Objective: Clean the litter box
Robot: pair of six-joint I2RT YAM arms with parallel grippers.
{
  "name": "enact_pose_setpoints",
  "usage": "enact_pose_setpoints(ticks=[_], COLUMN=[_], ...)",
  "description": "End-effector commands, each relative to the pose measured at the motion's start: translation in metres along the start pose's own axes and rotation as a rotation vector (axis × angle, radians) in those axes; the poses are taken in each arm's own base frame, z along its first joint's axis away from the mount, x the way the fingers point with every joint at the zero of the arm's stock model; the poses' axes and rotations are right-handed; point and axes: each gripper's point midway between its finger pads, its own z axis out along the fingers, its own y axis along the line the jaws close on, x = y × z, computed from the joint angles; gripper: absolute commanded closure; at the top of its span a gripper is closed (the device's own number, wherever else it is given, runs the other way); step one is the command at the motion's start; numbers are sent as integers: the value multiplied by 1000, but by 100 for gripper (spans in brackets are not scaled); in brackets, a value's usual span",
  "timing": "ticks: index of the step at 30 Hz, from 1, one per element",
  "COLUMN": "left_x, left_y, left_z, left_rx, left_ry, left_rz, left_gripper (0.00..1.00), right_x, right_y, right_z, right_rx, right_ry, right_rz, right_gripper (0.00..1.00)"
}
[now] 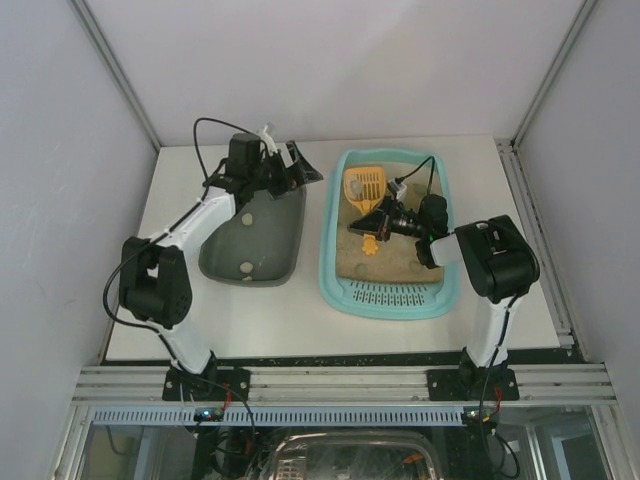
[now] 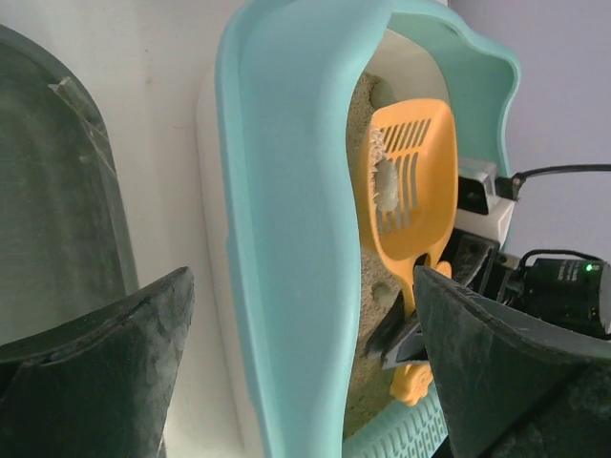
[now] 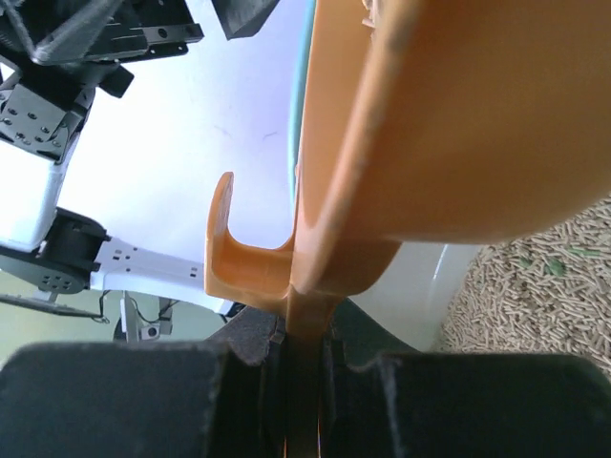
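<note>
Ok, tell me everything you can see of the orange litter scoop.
The orange plastic litter scoop has a slotted shovel-shaped head and a flat handle ending in a paw-shaped tip. The right gripper is shut on the handle. The head is over the beige litter at the far end of the light-turquoise plastic litter box, a pale grey clump resting on its slots.

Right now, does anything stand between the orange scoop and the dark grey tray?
Yes. Between scoop and grey tray rises the litter box's side wall, and the open left gripper hangs by that tray's far corner.
</note>
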Motion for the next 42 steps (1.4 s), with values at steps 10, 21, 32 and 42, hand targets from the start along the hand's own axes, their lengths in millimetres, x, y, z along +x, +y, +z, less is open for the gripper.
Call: enact_pose_setpoints(ticks=[10,21,32,42], left_x=[4,12,17,19], left_y=[8,15,19,25], left_z=[-42,-45,-55,-63], left_rx=[-62,-73,-91,-142], left_ry=[-15,7,12,-3], left_rz=[134,137,155,119], left_gripper=[0,0,0,0], right_x=[-22,6,30,29], right_y=[106,131,47,54], right_z=[-38,-54,-86,-81], right_rx=[-236,-172,274,236], right_ry=[-60,15,65,68], right_rz=[-196,-284,-513,-381], right_gripper=[100,100,100,100])
